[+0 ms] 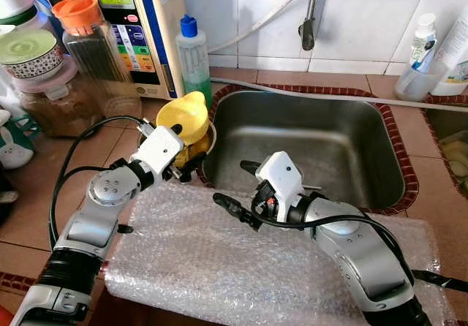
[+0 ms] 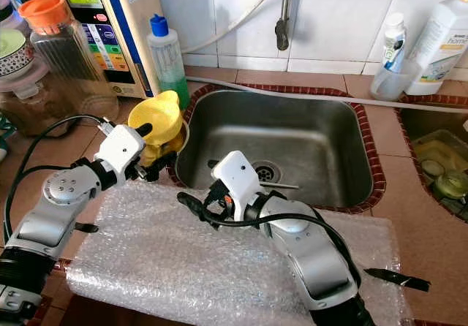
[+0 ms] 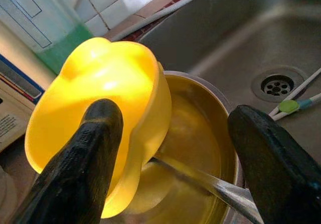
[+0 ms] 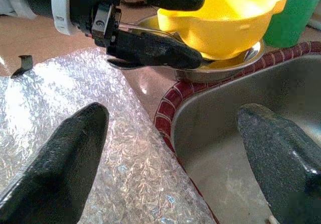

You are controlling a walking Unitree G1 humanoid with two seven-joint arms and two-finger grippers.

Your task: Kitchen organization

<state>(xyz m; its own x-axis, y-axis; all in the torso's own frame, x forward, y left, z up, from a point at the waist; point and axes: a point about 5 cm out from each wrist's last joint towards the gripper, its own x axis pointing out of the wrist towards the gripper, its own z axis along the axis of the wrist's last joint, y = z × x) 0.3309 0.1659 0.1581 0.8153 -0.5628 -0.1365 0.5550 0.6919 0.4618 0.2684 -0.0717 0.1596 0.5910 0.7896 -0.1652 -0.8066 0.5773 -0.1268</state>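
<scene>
the left gripper (image 1: 187,150), fingers spread and holding nothing, straddles the yellow plastic funnel-shaped cup (image 1: 184,115) sitting in the round steel bowl (image 4: 220,66), apparently lined up to grasp it, while the right gripper (image 1: 243,192) hovers open just beside, over the bubble wrap sheet (image 1: 219,267).

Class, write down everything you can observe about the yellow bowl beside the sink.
The yellow bowl looks like glossy plastic, with a wavy, lobed rim. It sits tilted inside a shallow steel pan on the tiled counter, just off the sink's left corner, in front of a green bottle. A metal utensil lies in the pan beneath it. The left gripper is open around it, one finger over its open mouth.
</scene>
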